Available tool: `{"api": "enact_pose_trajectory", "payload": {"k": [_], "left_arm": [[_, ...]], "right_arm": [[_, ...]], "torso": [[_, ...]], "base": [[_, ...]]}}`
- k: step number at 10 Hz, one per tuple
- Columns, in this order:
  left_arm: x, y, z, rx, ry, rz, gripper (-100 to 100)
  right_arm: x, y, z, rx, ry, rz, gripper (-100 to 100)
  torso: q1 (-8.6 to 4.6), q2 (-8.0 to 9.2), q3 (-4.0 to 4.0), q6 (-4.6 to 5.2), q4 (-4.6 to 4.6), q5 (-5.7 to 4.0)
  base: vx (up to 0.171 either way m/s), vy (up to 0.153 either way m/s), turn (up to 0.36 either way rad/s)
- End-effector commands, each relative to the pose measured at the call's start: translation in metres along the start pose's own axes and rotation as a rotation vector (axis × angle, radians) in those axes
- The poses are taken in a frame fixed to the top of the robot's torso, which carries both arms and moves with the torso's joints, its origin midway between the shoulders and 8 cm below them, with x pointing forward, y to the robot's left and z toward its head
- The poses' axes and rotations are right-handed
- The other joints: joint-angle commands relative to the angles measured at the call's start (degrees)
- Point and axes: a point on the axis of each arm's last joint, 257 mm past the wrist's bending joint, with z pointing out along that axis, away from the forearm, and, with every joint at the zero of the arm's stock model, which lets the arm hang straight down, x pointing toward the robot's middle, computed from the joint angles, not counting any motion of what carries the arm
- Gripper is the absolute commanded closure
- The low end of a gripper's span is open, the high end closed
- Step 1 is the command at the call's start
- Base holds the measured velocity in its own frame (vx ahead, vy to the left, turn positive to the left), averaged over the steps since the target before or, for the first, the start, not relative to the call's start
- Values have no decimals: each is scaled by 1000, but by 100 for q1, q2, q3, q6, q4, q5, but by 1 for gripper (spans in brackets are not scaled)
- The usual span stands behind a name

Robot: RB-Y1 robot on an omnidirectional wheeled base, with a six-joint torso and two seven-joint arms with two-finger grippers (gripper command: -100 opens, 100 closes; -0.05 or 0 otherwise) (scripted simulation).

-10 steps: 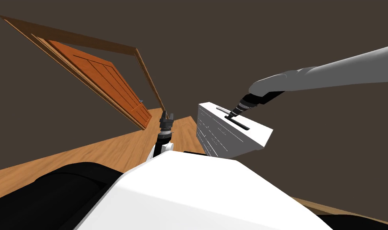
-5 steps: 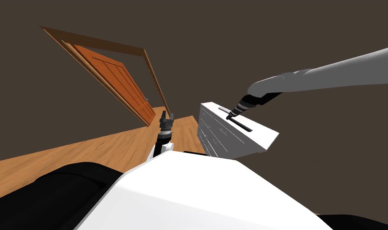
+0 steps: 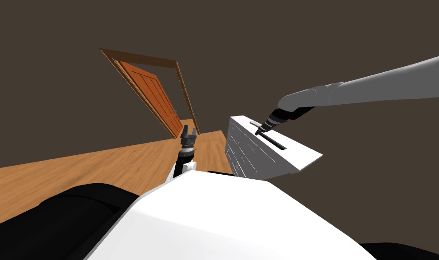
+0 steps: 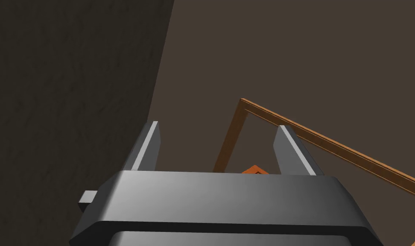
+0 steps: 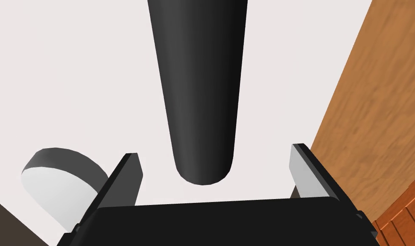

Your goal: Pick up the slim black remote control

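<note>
The right gripper [image 5: 215, 156] is hanging open just over the white drawer chest [image 3: 277, 160], its fingers [image 5: 127, 175] standing either side of the slim black remote [image 5: 198, 85] lying on top, pointing straight away, while the open left gripper [image 3: 188, 132] is hanging well off the chest.

Head looks steeply down; right wrist, close above, shares the remote [image 3: 273, 141] and cabinet [image 3: 250, 158].

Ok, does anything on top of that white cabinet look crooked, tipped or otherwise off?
Nothing stands out. The black remote lies flat on the white cabinet, a pale grey rounded piece lying beside it. The right gripper is open, astride the remote's end without touching it.
</note>
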Motion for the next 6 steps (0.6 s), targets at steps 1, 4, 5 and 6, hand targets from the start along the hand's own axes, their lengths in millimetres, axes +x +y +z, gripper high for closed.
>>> {"api": "enact_pose_trajectory", "payload": {"k": [1, 4, 5, 6], "left_arm": [[0, 0, 0, 0, 0, 0, 0], [0, 0, 0, 0, 0, 0, 0], [0, 0, 0, 0, 0, 0, 0], [0, 0, 0, 0, 0, 0, 0]], "right_arm": [[-1, -1, 3, 8, 0, 35, -100], [-2, -3, 5, 17, -4, 58, -100], [-3, -3, 5, 19, -5, 64, 100], [-3, -4, 5, 19, -6, 63, 100]], "torso": [[0, 0, 0, 0, 0, 0], [-6, 11, -1, -13, -10, -10], [14, -7, -10, -9, -13, -7], [27, -23, -20, -10, -18, -4]], "base": [[-68, -64, 181], [-74, -66, 188], [-5, -2, -2], [0, 0, 0]]}}
